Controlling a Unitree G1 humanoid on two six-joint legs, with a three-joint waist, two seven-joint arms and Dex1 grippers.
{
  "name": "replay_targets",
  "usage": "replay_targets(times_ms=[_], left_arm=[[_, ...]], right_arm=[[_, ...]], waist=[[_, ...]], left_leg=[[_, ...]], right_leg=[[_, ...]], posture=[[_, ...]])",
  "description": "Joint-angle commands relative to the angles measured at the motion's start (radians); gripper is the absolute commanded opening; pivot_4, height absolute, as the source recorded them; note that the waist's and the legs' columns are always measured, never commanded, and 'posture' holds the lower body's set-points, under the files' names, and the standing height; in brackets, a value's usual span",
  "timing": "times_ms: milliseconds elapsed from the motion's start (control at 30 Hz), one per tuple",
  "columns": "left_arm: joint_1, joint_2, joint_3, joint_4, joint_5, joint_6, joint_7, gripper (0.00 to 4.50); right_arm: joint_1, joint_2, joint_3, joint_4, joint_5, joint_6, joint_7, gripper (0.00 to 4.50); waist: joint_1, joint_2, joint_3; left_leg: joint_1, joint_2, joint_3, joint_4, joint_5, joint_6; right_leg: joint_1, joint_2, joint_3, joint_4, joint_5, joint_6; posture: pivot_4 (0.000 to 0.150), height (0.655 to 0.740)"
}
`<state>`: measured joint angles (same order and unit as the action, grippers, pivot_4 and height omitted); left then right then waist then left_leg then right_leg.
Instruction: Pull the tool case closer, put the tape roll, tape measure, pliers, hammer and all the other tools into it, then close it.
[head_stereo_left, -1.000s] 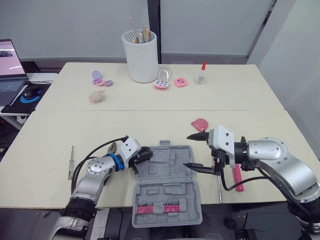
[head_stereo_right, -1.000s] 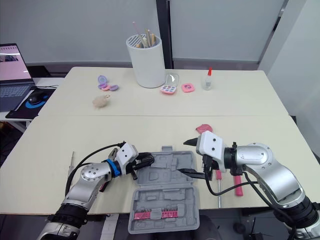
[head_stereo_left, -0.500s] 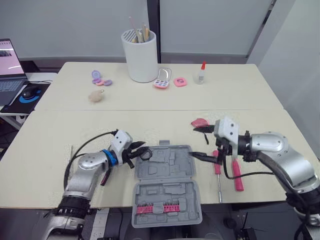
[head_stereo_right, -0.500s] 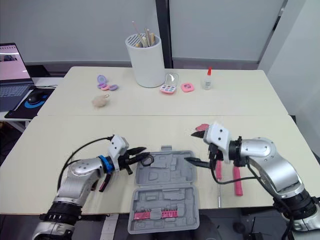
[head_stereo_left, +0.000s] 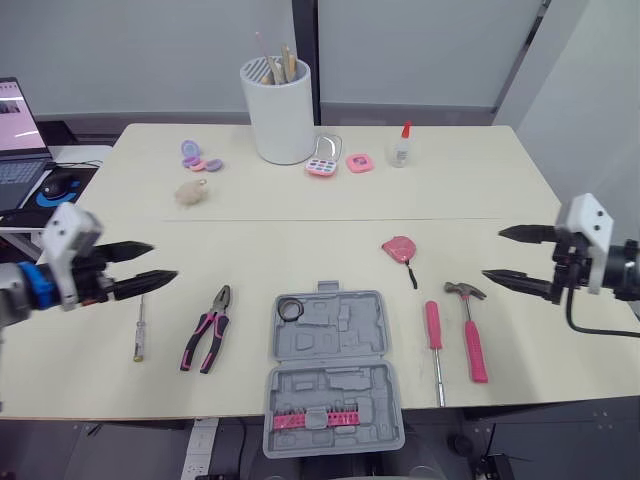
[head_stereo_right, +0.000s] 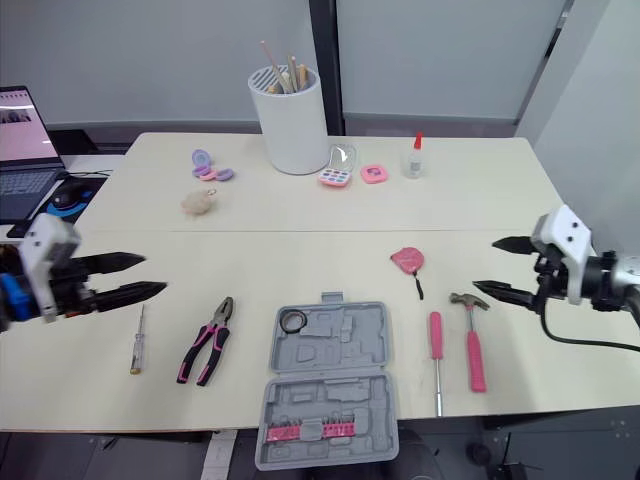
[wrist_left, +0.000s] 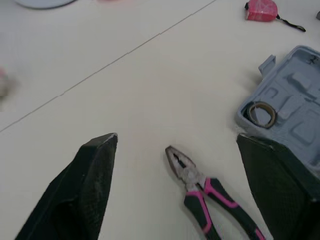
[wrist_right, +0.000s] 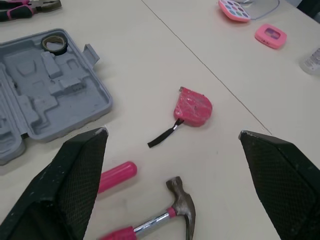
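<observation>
1. The tool case lies open at the counter's front edge, and its near half seems to overhang. The tape roll sits in a far-left pocket.
2. The pliers lie left of the case, the hammer right. Grip each across its handle, from above.
3. The left claw and right claw hover wide open and empty, out at either side over bare counter.
4. The tape measure lies beyond the case, with open room all round it.

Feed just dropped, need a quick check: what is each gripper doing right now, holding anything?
Left gripper: open, holding nothing.
Right gripper: open, holding nothing.
</observation>
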<state>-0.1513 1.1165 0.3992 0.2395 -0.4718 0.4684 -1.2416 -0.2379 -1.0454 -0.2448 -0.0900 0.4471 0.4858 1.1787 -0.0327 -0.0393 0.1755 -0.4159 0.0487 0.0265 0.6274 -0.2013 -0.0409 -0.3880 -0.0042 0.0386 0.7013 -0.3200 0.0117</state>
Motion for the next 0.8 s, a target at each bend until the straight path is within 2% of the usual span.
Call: replay_targets(times_ms=[33, 200, 400, 800], left_arm=[[0.044, 0.109, 0.14, 0.154, -0.005, 0.025, -0.069, 4.49], [0.099, 0.208, 0.208, 0.388, 0.042, -0.034, -0.12, 4.49], [0.049, 0.225, 0.181, 0.561, 0.084, -0.148, -0.125, 4.49], [0.058, 0.194, 0.176, 0.526, 0.093, -0.148, -0.114, 4.49]], right_arm=[[0.049, -0.077, -0.104, 0.046, 0.016, 0.007, 0.06, 4.5], [0.082, -0.127, -0.145, 0.141, 0.006, -0.01, 0.1, 4.5], [0.07, -0.127, -0.123, 0.201, -0.013, -0.051, 0.108, 4.5], [0.076, -0.117, -0.094, 0.181, -0.057, -0.071, 0.069, 4.5]], waist=[[0.0, 0.0, 0.0], [-0.001, 0.0, 0.0], [0.0, 0.001, 0.001], [0.0, 0.001, 0.0]], left_leg=[[0.0, 0.0, 0.0, 0.0, 0.0, 0.0], [0.0, 0.001, 0.001, -0.001, 0.0, 0.0], [0.0, 0.001, 0.002, -0.001, 0.0, 0.0], [0.0, 0.0, 0.003, -0.001, 0.0, 0.0]], right_leg=[[0.0, 0.0, 0.0, 0.0, 0.0, 0.0], [-0.001, -0.001, 0.0, -0.001, 0.0, 0.0], [-0.001, -0.001, 0.0, -0.001, 0.0, 0.0], [-0.001, -0.002, 0.001, -0.001, 0.0, 0.0]], posture=[[0.15, 0.74], [0.15, 0.74], [0.15, 0.74], [0.15, 0.74]])
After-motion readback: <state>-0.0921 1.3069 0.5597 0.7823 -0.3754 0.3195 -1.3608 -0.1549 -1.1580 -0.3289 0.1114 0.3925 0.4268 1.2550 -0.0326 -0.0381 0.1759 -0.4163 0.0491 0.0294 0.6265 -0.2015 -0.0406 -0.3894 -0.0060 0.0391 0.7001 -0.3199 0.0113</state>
